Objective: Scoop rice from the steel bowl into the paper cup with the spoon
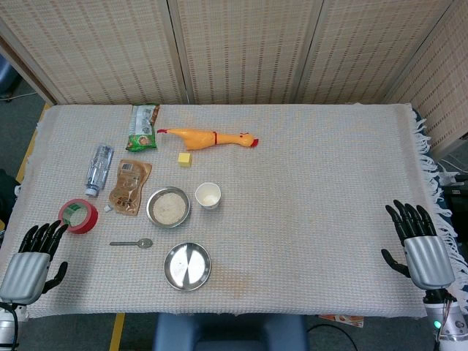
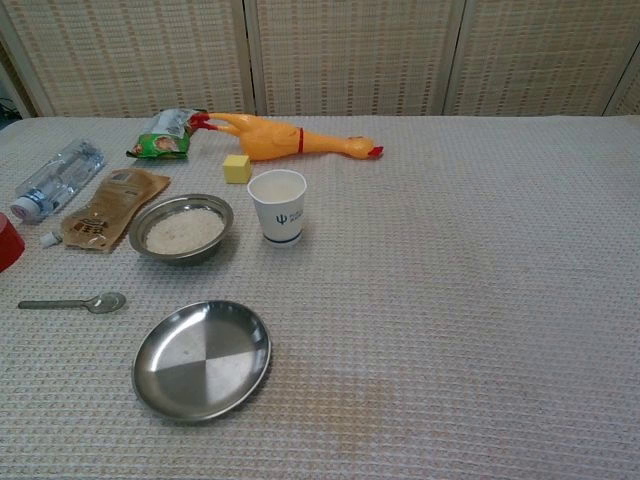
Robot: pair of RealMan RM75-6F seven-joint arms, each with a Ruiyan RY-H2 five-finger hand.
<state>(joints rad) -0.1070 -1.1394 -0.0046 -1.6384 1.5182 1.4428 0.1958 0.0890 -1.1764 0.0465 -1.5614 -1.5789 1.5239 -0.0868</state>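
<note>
Hands sat at the table's near corners, touching nothing: left hand (image 1: 31, 259) and right hand (image 1: 420, 245) both had fingers spread and empty. Steel bowl (image 1: 168, 208) with rice stood just beside the paper cup (image 1: 208, 195). Spoon (image 1: 132, 243) lay untouched, near an empty steel plate (image 1: 187, 266).

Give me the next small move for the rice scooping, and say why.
Probably reach the left hand toward the spoon and grip its handle. The spoon lies flat on the table, untouched, with its handle pointing toward that side, while both hands rest open at the table's near corners. The right hand is much farther away. The steel bowl of rice and the paper cup sit just beyond the spoon.
</note>
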